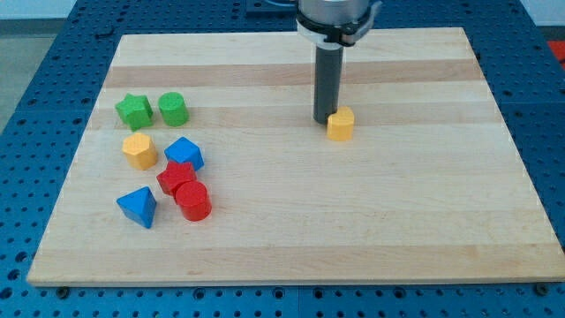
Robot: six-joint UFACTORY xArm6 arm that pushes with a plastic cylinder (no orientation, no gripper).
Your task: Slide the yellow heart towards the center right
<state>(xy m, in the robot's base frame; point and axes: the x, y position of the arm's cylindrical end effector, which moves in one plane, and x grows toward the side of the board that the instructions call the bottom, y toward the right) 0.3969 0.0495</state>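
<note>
The yellow heart (341,124) lies on the wooden board (291,238), right of the middle and toward the view's top. My tip (324,121) rests on the board just left of the heart, touching or nearly touching its left side. The dark rod rises straight up from there to the arm at the view's top edge.
A cluster of blocks sits at the view's left: a green star (134,110), a green cylinder (172,109), a yellow hexagon (139,150), a blue block (184,154), a red star (176,179), a red cylinder (192,200), a blue triangle (138,207).
</note>
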